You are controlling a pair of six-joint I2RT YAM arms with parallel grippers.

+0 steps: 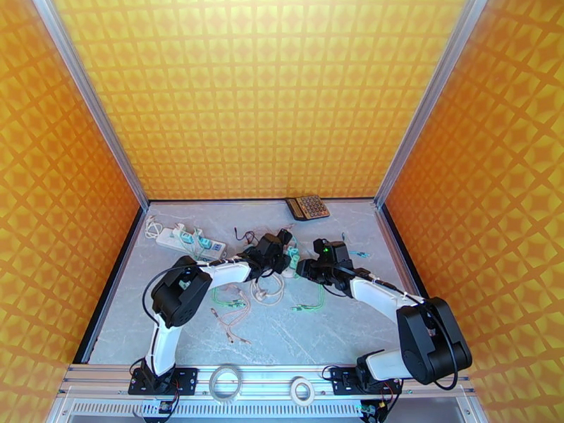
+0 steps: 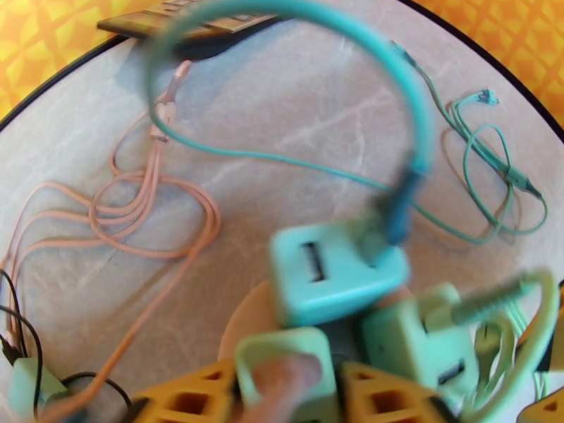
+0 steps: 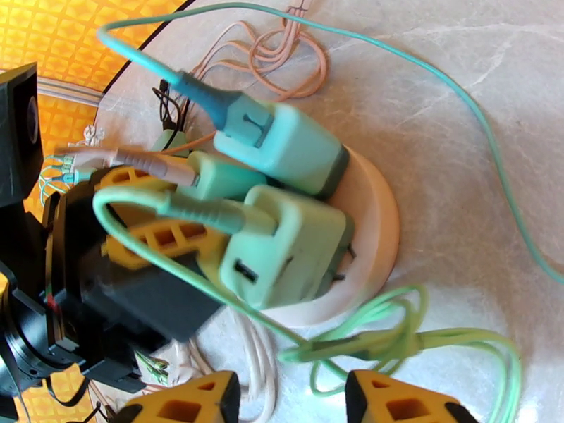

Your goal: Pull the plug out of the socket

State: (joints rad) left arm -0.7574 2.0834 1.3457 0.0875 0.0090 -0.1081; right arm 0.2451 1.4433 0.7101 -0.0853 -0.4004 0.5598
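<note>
1. Left fingers (image 2: 190,400), yellow plastic: you have them clamped on the small pale-green plug with a pink lead (image 3: 224,179), one finger on each side of it. The plug stands over the round cream socket base (image 3: 374,227) at the middle of the grey marbled tabletop (image 1: 317,333). You cannot tell whether its pins are seated.
2. Right fingers (image 3: 405,400), yellow plastic: spread wide and gripping nothing. Only loose cords on the tabletop lie in the gap. The fingers hover just beside the base's rim.
3. Same base, two more plugs, each with a USB slot: a teal-green cube plug with a dark teal lead (image 3: 289,149) and a pale-green cube plug with a green lead (image 3: 289,252).
4. Loose pink cable bundle (image 2: 141,206), beside the base.
5. Dark calculator (image 1: 307,206), far edge of the tabletop: key markings too small for you to read.
6. White power strip (image 1: 190,240), far left.
7. Plug faces: blurred, so you cannot read any lettering.
</note>
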